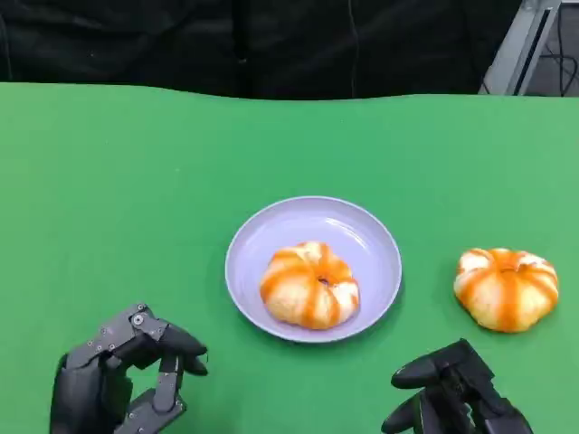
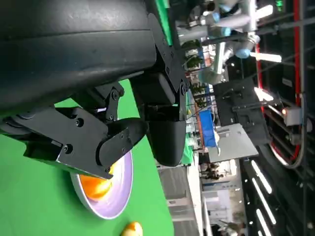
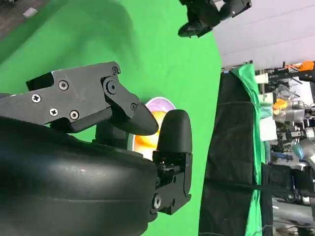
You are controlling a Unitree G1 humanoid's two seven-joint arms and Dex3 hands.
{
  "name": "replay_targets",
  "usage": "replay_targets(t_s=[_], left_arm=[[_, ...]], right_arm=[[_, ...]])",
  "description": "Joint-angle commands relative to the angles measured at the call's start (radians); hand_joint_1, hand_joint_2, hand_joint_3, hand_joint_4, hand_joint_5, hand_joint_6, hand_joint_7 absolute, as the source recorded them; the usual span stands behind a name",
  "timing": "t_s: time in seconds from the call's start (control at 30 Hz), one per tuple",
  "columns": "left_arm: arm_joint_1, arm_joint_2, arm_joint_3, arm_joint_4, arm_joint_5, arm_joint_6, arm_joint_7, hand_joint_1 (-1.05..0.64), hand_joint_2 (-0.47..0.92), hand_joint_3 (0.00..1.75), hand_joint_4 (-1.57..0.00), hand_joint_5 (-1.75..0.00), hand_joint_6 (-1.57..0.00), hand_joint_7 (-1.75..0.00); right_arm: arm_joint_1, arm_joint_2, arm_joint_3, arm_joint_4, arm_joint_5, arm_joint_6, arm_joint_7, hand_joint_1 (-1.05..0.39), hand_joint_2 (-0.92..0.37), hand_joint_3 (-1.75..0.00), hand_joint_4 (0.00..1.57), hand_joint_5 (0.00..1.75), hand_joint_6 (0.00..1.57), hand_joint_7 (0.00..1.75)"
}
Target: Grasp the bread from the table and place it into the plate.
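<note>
A: Layout, large to small. Green table. Lavender plate at centre, bread in the plate filling most of the near half. Left hand low at the near left, fingers loosely bent and apart, holding nothing. Right hand low at the near right, fingers apart, also holding nothing. Bread on the table just right of the plate, clear of the rim, beyond the right hand.

B: Risks?

A: Judged only. Little free floor in the plate, so could land the second piece on the first and roll it off, or tip the rim. Soft, domed bun: could dent under a hard squeeze or slip from a shallow pinch. Could also nudge the plate on approach, given the small gap.

B: View differences?

A: Head view: gives both pieces and both hands at once, with the gap between bun and rim. Left wrist view: catches the plate at a slant under the fingers, an orange piece inside, a sliver of the other piece past it. Right wrist view: looks across the plate to the left hand.
</note>
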Motion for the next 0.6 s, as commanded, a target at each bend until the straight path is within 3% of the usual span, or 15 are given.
replay_targets(t_s=[0.03,0.37,0.6], left_arm=[[0.001,-0.011,0.027,0.012,-0.026,0.010,-0.037,-0.01,0.59,1.09,-0.86,-1.65,-0.83,-1.42],[-0.021,-0.025,0.073,0.053,0.038,-0.018,-0.052,-0.06,0.63,0.95,-0.85,-1.63,-0.81,-1.43],[-0.032,-0.039,0.073,0.060,0.023,-0.014,-0.079,-0.03,0.52,1.13,-0.86,-1.56,-0.84,-1.37]], right_arm=[[0.004,-0.012,-0.012,-0.013,0.012,-0.011,0.008,-0.25,-0.92,-1.00,0.17,1.75,0.05,1.75],[0.003,-0.008,-0.019,-0.012,0.012,-0.006,0.008,-0.26,-0.92,-0.98,0.16,1.75,0.03,1.75],[-0.007,-0.013,-0.031,0.001,0.015,-0.011,0.020,-0.27,-0.92,-0.97,0.16,1.75,0.05,1.75]])
